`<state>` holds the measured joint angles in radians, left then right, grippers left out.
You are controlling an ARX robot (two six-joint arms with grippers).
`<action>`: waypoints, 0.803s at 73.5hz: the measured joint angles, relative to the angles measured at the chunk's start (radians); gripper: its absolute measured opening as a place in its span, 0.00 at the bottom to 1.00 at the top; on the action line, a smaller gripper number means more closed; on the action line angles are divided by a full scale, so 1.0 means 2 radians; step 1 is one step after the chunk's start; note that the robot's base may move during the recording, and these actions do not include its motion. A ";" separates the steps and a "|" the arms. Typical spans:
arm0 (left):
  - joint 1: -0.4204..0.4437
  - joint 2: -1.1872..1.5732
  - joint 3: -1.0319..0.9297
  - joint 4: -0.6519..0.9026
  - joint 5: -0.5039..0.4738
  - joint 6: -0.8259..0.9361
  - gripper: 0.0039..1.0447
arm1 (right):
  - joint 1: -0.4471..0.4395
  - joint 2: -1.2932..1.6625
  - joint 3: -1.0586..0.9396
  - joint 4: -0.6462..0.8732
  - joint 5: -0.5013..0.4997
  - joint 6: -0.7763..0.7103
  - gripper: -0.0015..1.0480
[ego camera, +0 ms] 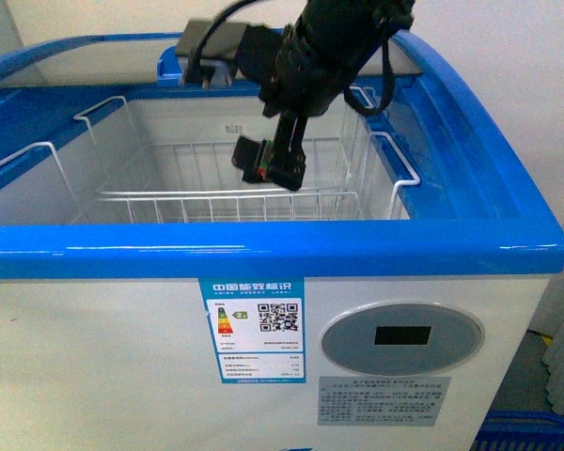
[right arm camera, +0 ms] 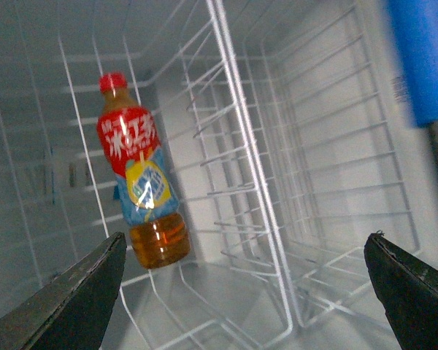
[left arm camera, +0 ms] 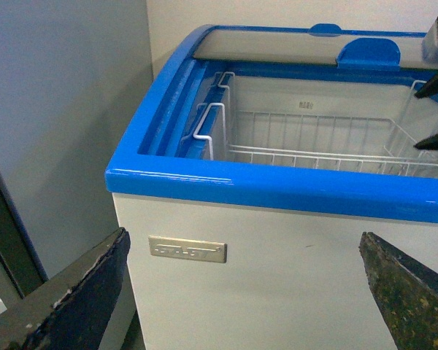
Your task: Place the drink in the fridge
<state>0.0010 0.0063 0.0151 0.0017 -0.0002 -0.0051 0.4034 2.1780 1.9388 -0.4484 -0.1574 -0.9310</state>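
Drink (right arm camera: 139, 182): clear bottle of amber liquid, red cap, red and blue label. We find it lying in the wire basket (right arm camera: 248, 219) inside the fridge (ego camera: 263, 249), seen only in the right wrist view; the front view hides it behind the blue front rim. No pincer touches it, and we judge it already delivered.

Fridge: white chest with blue rim, energy label and oval grey display on the front face. The glass lid (ego camera: 85, 61) is slid to the far edge, leaving the near part of the opening free, which we take as the reason the arm can reach in from above.

Right gripper (ego camera: 271, 162): hanging above the basket near the middle of the opening, jaws spread wide and empty in its own wrist view, with the bottle apart from both fingers. We read this as a release posture.

Left gripper (left arm camera: 241, 292): outside the cabinet, off the near left corner, facing the white front wall with its nameplate (left arm camera: 187, 249). Jaws wide, holding nothing; we judge it parked clear so as not to crowd the opening.
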 joint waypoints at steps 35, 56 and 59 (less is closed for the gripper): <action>0.000 0.000 0.000 0.000 0.000 0.000 0.92 | -0.100 -0.358 -0.280 0.176 0.121 0.371 0.93; 0.000 0.000 0.000 0.000 0.000 0.000 0.92 | -0.047 -0.748 -0.577 0.046 0.323 0.488 0.93; 0.000 0.000 0.000 0.000 0.000 0.000 0.92 | -0.013 -0.797 -0.594 0.011 0.369 0.506 0.93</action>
<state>0.0010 0.0063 0.0151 0.0017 0.0002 -0.0048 0.3767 0.5842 0.7509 -0.4255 0.5812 0.0818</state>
